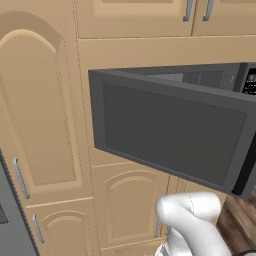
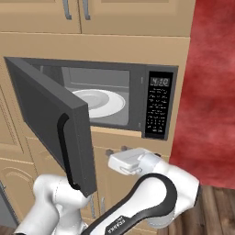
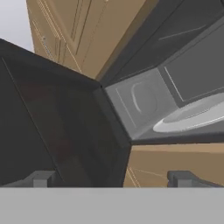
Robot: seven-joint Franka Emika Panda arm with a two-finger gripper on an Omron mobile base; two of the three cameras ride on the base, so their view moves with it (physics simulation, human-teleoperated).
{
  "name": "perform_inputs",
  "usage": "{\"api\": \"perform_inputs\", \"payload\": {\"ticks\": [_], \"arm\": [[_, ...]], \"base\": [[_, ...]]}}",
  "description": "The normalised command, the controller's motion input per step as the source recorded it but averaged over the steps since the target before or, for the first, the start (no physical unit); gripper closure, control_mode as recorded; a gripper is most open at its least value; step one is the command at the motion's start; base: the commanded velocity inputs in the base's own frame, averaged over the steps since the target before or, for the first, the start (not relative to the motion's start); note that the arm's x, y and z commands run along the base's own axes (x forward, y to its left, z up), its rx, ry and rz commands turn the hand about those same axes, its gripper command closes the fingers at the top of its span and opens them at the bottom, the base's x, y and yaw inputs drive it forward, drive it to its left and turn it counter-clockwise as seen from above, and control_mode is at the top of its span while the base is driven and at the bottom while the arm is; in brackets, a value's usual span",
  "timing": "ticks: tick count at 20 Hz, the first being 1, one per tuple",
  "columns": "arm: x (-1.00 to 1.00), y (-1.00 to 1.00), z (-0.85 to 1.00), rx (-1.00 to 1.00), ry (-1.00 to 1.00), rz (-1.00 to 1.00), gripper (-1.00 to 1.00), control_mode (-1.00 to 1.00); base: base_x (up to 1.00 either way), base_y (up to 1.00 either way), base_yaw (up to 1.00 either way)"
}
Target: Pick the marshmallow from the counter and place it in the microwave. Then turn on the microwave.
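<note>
The microwave (image 2: 96,105) stands with its door (image 2: 50,124) swung wide toward 9 o'clock, a white plate (image 2: 98,102) bare on its floor, and I can't spot the marshmallow anywhere from here. The tool (image 3: 111,179) hangs just below the door opening with its 2 fingertips (image 3: 41,178) spread wide and nothing between them. I'd judge the marshmallow light, soft and easily squashed, so it wants a gentle pinch across its middle.

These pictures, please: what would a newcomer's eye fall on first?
The microwave, built into tan cabinets, stands with its door swung wide open to the left. A white plate lies inside, nothing visible on it. The white arm reaches up below, its fingers open and empty.
</note>
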Motion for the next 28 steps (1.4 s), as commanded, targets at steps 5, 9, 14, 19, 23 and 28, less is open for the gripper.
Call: {"api": "perform_inputs", "payload": {"ticks": [5, 9, 14, 19, 23, 28], "arm": [[0.22, 0.1, -0.03, 0.0, -0.11, 0.07, -1.0, -1.0], [0.16, 0.09, -0.03, 0.0, -0.12, 0.09, -1.0, -1.0], [0.12, 0.07, -0.02, 0.0, -0.1, 0.11, -1.0, -1.0], [0.02, 0.03, -0.01, 0.0, -0.09, 0.11, -1.0, -1.0], [-0.1, 0.08, 0.0, 0.0, -0.08, 0.11, -1.0, -1.0], [-0.2, 0.27, 0.0, -0.01, -0.12, 0.07, -1.0, -1.0]], "base": [[0.0, 0.0, 0.0], [0.0, 0.0, 0.0], [0.0, 0.0, 0.0], [0.0, 0.0, 0.0], [0.0, 0.0, 0.0], [0.0, 0.0, 0.0]]}}
